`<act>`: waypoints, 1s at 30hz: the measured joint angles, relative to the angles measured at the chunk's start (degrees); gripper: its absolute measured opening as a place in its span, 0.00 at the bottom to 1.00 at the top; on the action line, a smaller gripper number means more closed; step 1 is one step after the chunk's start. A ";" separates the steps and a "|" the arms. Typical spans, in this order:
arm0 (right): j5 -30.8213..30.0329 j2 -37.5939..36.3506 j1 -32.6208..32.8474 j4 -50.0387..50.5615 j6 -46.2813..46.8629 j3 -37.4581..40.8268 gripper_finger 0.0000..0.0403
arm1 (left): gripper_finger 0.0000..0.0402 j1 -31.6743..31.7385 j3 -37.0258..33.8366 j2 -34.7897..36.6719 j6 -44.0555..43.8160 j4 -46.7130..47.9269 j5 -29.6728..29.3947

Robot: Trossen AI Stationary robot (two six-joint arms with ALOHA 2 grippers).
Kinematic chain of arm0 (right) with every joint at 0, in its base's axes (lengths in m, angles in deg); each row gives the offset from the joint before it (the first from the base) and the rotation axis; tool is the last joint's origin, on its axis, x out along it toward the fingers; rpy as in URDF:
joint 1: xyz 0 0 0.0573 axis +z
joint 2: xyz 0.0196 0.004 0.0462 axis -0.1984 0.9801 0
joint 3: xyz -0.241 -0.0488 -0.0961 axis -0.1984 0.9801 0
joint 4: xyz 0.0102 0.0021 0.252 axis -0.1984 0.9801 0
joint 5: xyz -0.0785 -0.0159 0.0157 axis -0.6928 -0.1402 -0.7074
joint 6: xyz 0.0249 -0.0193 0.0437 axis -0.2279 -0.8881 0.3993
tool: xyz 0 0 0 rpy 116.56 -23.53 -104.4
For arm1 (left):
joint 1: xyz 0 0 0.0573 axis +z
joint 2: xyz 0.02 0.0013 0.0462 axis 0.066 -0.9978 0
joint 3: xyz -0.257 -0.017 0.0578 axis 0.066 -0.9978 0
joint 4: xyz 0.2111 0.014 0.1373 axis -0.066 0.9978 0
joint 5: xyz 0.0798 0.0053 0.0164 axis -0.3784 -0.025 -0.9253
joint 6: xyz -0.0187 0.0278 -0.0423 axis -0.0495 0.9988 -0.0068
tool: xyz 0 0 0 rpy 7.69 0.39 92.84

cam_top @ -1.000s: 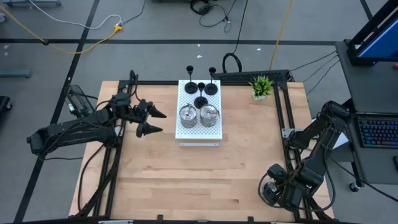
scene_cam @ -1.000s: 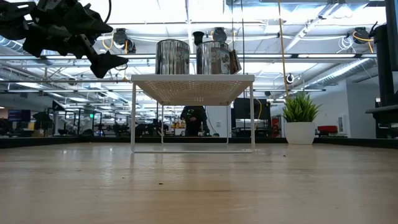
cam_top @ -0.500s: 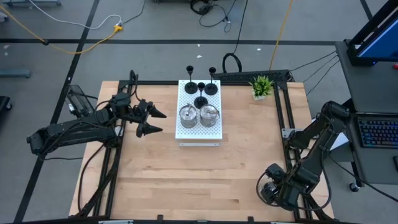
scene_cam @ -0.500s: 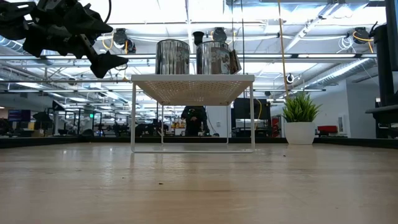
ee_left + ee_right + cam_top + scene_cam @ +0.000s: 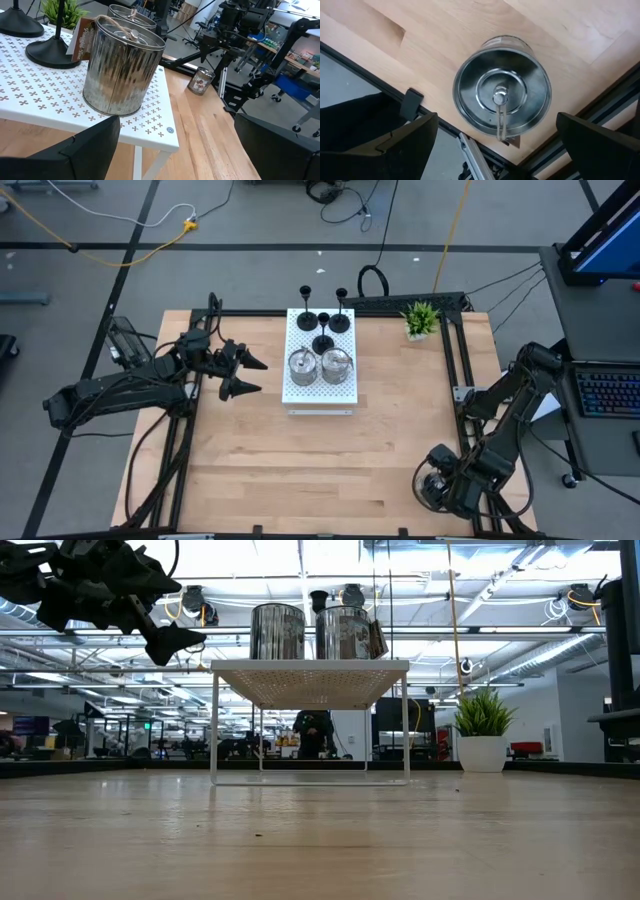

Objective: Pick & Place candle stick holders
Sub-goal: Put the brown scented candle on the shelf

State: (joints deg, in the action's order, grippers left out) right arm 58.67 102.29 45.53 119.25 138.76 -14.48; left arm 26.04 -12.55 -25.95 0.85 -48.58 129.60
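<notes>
While both arms hang clear of any load, the high view shows three black round-based thin-stemmed candle stick holders (image 5: 322, 322) and two squat shiny silver-glass holders (image 5: 319, 364) gathered on the white perforated rectangular board (image 5: 343, 392), apparently its collecting spot. The left gripper (image 5: 245, 375) waits just beside that board, fingers spread and empty. The right gripper (image 5: 437, 486) hovers at the wooden table's (image 5: 300, 470) near right corner. From the low view, the silver pair stands atop the raised board, well apart from the small green potted plant (image 5: 482, 730). Through the left wrist view, one silver holder (image 5: 122, 67) sits near the board's edge. Its right wrist counterpart looks straight down on a third silver holder (image 5: 502, 90), jaws wide, touching nothing, seemingly lined up to grasp.
</notes>
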 joint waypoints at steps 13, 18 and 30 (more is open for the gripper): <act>-0.75 0.00 0.00 1.80 -0.44 0.00 0.99 | 0.99 0.00 0.00 0.02 0.09 0.00 0.00; -1.67 0.00 0.00 1.97 -0.17 0.00 0.99 | 0.99 0.00 0.00 0.00 0.09 0.00 0.00; -1.58 0.00 0.00 1.88 -0.02 0.00 0.99 | 0.99 0.00 0.00 0.02 0.07 0.00 0.00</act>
State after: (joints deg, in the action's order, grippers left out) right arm 57.08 102.29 45.53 121.12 138.74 -14.48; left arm 26.04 -12.55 -25.93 0.92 -48.58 129.60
